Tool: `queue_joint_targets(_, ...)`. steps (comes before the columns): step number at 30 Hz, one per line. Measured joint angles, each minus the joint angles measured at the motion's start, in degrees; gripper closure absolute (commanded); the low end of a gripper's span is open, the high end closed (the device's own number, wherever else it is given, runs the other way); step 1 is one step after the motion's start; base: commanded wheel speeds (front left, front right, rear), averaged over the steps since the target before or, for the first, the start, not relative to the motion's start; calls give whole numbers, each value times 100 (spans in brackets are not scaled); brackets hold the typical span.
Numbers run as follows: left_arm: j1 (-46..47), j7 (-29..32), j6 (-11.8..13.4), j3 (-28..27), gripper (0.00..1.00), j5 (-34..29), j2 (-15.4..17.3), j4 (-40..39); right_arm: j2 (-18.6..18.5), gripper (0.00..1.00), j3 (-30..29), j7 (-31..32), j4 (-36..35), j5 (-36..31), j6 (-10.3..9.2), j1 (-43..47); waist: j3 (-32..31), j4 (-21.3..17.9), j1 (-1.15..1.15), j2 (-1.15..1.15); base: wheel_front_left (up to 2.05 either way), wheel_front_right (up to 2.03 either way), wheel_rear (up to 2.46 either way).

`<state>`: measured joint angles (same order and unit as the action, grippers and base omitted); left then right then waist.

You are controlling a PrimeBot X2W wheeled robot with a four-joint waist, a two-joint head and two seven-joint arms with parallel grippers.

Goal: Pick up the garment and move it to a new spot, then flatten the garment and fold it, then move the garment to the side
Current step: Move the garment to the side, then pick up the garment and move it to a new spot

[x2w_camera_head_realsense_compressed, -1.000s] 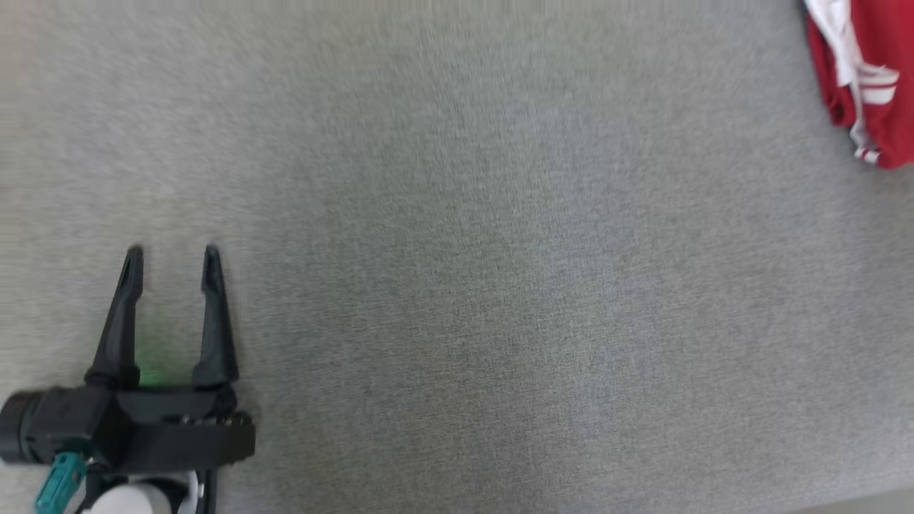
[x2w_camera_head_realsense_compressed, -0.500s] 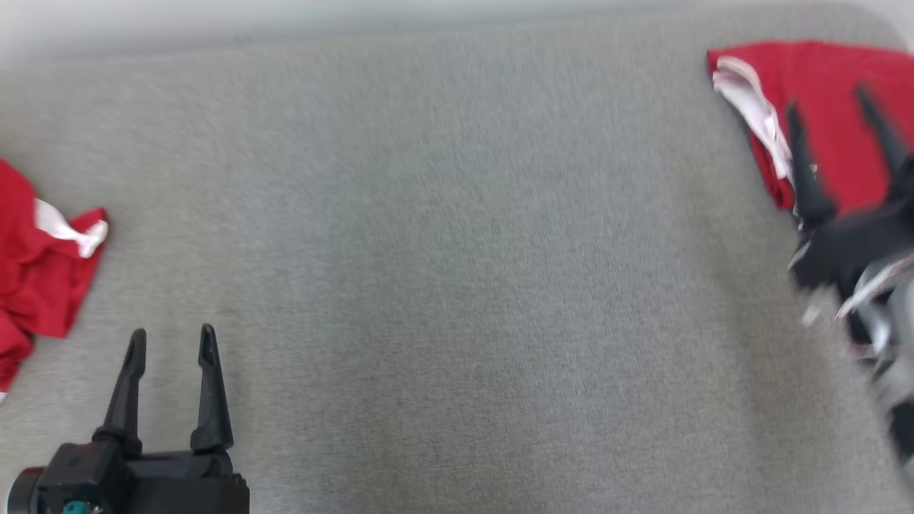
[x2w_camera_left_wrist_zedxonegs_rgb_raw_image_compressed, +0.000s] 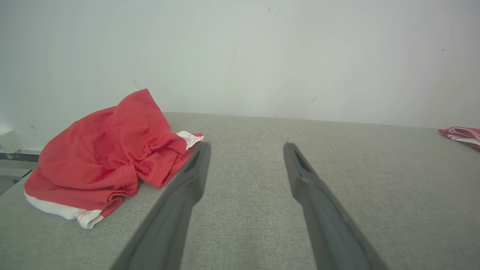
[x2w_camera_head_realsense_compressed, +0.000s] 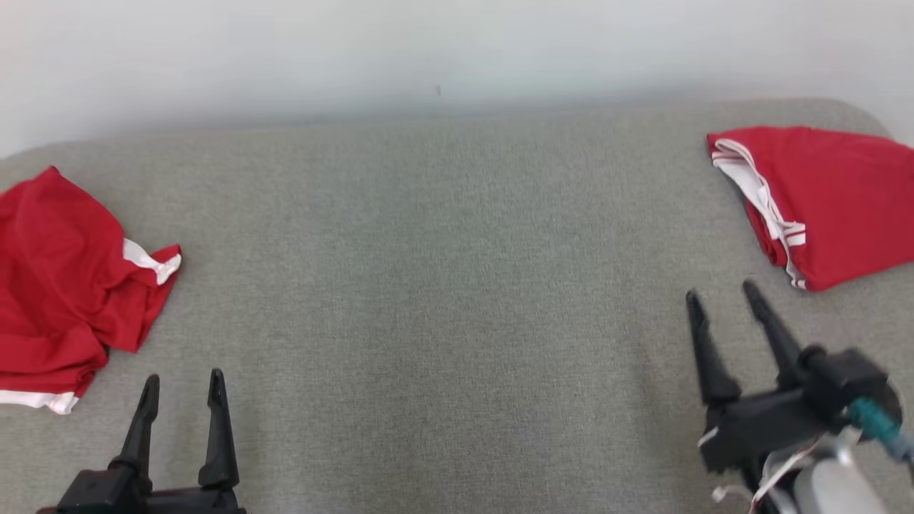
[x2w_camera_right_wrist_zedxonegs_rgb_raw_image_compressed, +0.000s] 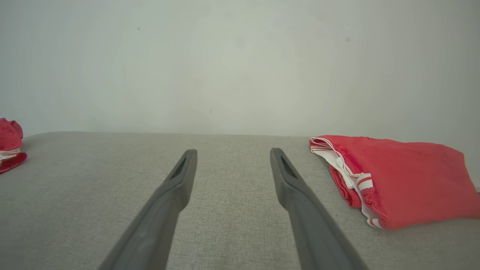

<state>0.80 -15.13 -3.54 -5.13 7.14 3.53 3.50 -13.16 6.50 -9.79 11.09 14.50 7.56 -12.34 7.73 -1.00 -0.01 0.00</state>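
Head view, two red garments and two grippers: you are looking at one grey woven surface (x2w_camera_head_realsense_compressed: pixel 457 285) with rounded far corners, backed by a plain pale wall (x2w_camera_head_realsense_compressed: pixel 457 50). One crumpled garment (x2w_camera_head_realsense_compressed: pixel 64 285), soft red cloth with white trim, lies heaped at the surface's left edge. One folded garment (x2w_camera_head_realsense_compressed: pixel 835 200), the same red with white striped banding, sits as a neat flat wedge at the surface's far right corner. Both rest on the surface, well apart. Your left gripper (x2w_camera_head_realsense_compressed: pixel 183 376) hangs over the surface's near left part, its two long, dark, tapered fingers pointing toward the far edge and spread wide with nothing between them. Your right gripper (x2w_camera_head_realsense_compressed: pixel 720 289) is over the surface's near right part, leaning slightly toward the surface's left. Its fingers are likewise parted and empty, the tips near the folded garment without touching it.
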Motion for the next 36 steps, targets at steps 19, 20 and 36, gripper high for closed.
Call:
queue_joint_targets(19,-288,0,-138,81,0,58,-22,275,794,0,-482,34,-821,-530,0,1416,-536,50,0,0,0,0,0)
queue_joint_targets(20,-299,0,-147,81,0,74,-22,272,809,0,-503,21,-812,-534,0,1433,-547,48,1,0,0,0,0)
queue_joint_targets(36,-322,0,-141,58,0,94,-10,290,924,0,-544,7,-669,-539,0,1501,-569,135,1,0,0,0,0)
